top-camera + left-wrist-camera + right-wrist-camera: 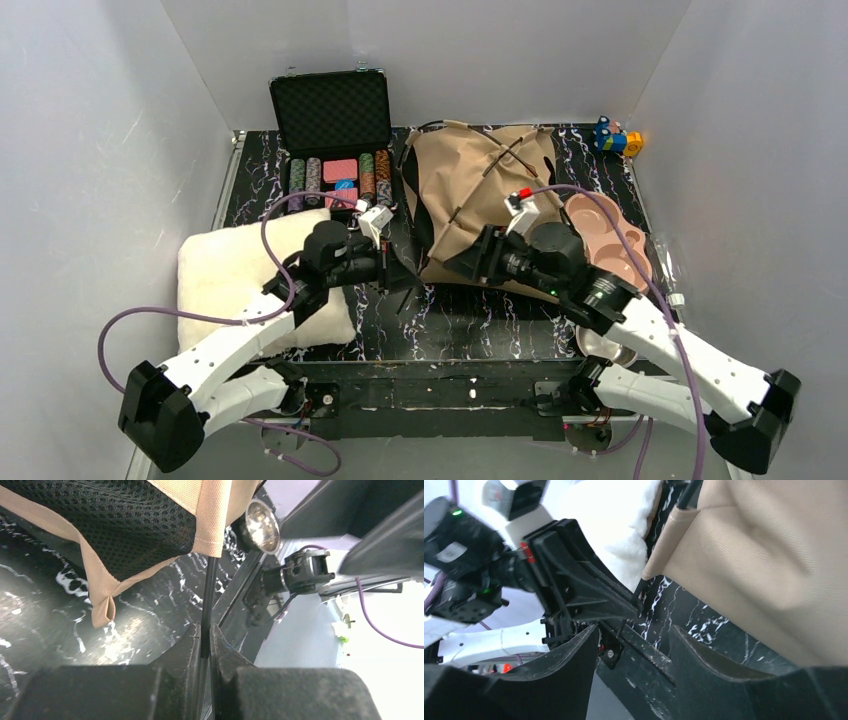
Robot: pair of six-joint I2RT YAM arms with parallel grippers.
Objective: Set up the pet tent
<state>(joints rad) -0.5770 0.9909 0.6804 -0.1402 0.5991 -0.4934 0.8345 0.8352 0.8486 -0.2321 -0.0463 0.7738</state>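
Observation:
The pet tent (470,190), tan canvas with thin black poles, lies collapsed at the middle back of the table. My left gripper (408,277) is at its near left corner, shut on a thin black pole (208,600) that runs up into the tan hem and black mesh (130,525) of the tent. My right gripper (455,265) is open and empty, high over the table just beside the tent's near edge (774,580), facing the left gripper (589,600). The doorway, label and pom-pom are hidden.
A fluffy cream cushion (255,285) lies at the front left under my left arm. An open black case of poker chips (335,150) stands at the back left. A pink sectioned tray (610,240) is at the right, a metal bowl (600,345) near the front right, a small toy (618,138) at the back right.

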